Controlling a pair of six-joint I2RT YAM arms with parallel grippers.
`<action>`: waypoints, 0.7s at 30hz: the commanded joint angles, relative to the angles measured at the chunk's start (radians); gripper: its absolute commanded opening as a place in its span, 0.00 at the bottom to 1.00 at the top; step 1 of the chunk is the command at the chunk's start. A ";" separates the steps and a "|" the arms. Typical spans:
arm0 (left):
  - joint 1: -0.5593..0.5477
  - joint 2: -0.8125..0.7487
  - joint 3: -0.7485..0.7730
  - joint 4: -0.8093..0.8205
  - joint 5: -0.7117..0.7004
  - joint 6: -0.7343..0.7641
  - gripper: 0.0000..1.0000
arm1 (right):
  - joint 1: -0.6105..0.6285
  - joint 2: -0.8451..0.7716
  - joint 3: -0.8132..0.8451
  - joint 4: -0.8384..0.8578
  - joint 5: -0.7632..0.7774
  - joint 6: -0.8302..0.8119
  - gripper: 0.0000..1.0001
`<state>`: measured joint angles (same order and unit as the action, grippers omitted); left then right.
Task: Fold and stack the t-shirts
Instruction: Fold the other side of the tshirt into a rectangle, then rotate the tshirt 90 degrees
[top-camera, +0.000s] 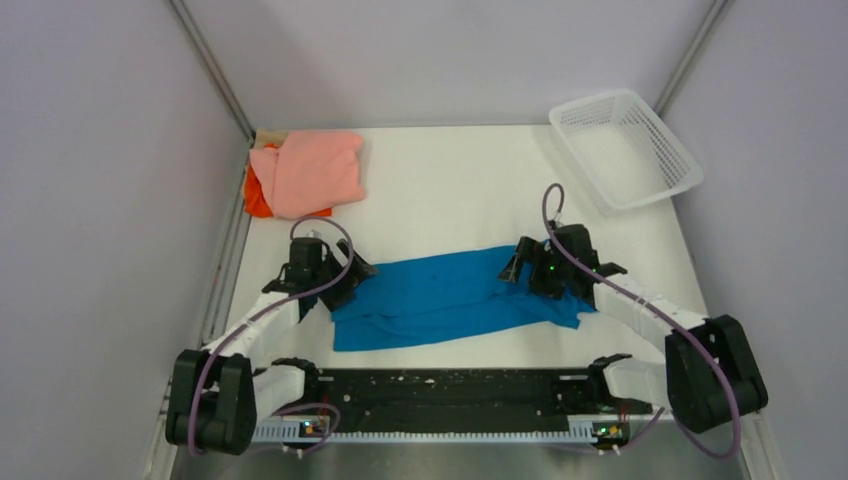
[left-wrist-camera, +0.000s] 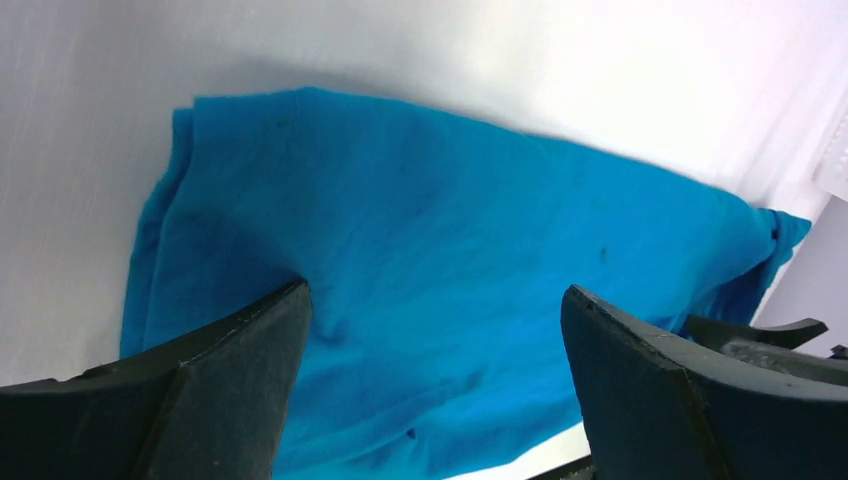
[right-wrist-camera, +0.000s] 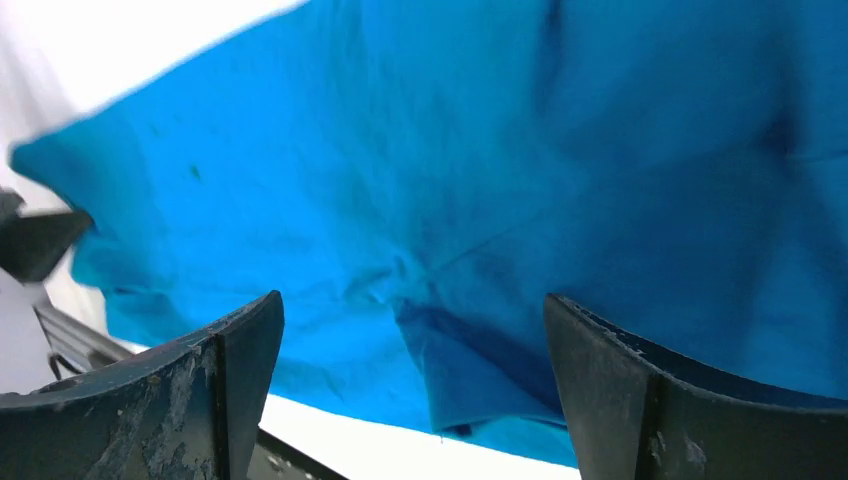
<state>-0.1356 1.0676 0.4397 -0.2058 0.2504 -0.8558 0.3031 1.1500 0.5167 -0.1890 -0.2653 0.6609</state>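
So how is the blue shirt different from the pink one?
The blue shirt lies spread in the middle; the pink shirt is folded small in the far left corner. The pink shirt sits on an orange shirt; the blue shirt lies alone. The left gripper and right gripper are open over the blue shirt, only the right one far from the pink shirt. Both are plain cloth.
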 joint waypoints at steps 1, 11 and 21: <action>-0.002 0.072 0.014 0.127 0.013 0.028 0.99 | 0.096 0.083 0.042 0.066 -0.024 -0.057 0.99; -0.002 0.087 0.051 0.074 -0.116 0.043 0.99 | 0.368 -0.172 0.011 -0.490 -0.083 -0.123 0.99; -0.002 0.181 0.065 0.120 -0.031 0.023 0.99 | 0.368 -0.328 0.041 -0.328 0.317 -0.046 0.99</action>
<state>-0.1371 1.2125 0.4919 -0.1253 0.1974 -0.8341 0.6674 0.7612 0.5201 -0.6422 -0.1947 0.5751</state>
